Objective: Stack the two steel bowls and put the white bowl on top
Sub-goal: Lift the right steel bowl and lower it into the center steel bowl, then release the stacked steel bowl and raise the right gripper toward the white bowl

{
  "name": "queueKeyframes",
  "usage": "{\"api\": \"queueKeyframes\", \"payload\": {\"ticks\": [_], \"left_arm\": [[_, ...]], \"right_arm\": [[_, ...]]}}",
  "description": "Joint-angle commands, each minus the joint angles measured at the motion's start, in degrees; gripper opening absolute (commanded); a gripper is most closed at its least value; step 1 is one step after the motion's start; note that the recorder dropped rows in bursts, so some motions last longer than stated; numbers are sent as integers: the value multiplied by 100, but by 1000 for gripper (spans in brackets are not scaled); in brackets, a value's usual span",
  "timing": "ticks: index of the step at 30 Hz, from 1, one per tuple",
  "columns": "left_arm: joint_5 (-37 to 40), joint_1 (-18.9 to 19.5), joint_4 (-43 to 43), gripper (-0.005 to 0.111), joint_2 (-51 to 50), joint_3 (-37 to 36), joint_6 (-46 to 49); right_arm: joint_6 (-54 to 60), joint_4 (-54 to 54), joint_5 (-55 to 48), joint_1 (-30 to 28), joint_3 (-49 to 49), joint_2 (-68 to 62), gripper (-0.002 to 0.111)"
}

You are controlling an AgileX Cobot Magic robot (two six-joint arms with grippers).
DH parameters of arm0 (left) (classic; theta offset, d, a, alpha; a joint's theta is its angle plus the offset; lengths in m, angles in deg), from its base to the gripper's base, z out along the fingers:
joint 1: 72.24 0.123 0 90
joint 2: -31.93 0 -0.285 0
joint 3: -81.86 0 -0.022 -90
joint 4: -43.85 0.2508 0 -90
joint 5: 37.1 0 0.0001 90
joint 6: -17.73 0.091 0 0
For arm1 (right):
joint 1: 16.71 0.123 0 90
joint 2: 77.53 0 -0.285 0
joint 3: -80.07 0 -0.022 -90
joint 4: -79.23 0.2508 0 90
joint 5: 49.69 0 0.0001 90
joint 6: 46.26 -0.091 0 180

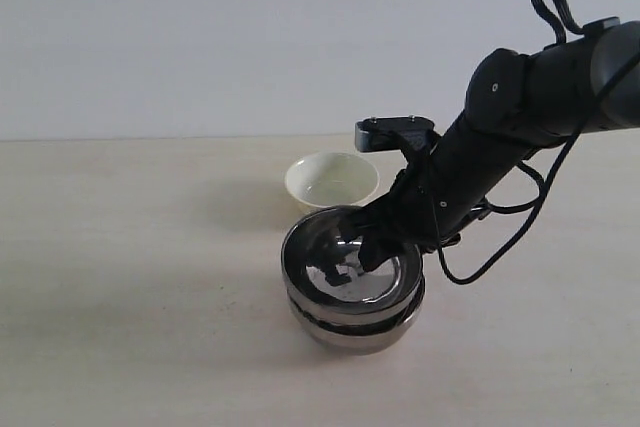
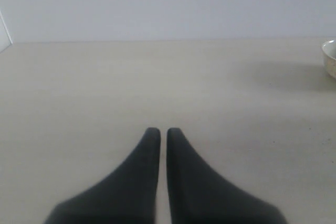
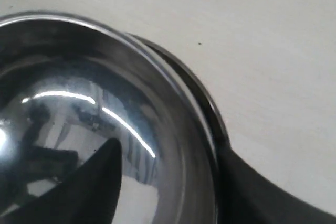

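Nested steel bowls sit frontmost in exterior view, white bowl just behind on worktop. Left wrist: left hand pressed nearly together, empty. Right wrist: right hand spread astride upper rim. I judge white bowl brittle, glaze-slick; pinch its rim gently.

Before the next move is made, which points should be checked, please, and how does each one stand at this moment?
1. Steel bowls nested: ok. The upper steel bowl sits in the lower steel bowl, a little off centre.
2. Right gripper free of the rim: cannot tell. One finger is inside the upper bowl, one outside.
3. White bowl ready to pick up: ok. It stands upright and apart on the table, behind the stack.
4. White bowl empty: ok, nothing visible inside.
5. Left gripper out of the way: ok. It is shut, holds nothing and is above bare table.
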Motion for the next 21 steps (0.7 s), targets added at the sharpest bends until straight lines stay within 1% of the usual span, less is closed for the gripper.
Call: {"api": "queueKeyframes", "payload": {"ticks": [1, 4, 6, 9, 11, 21], "left_arm": [[-6, 8, -17, 4, 21, -22, 5], [-6, 8, -17, 4, 21, -22, 5], [-6, 8, -17, 4, 21, -22, 5], [-6, 8, -17, 4, 21, -22, 5], [-6, 8, -17, 4, 21, -22, 5], [-6, 8, -17, 4, 21, -22, 5]], "right_arm": [[232, -54, 282, 1, 22, 145, 47], [240, -57, 390, 1, 22, 303, 47], [240, -57, 379, 1, 22, 376, 50], [196, -69, 254, 1, 22, 381, 59], [196, -95, 224, 1, 22, 381, 62], [214, -107, 694, 1, 22, 671, 62]]}}
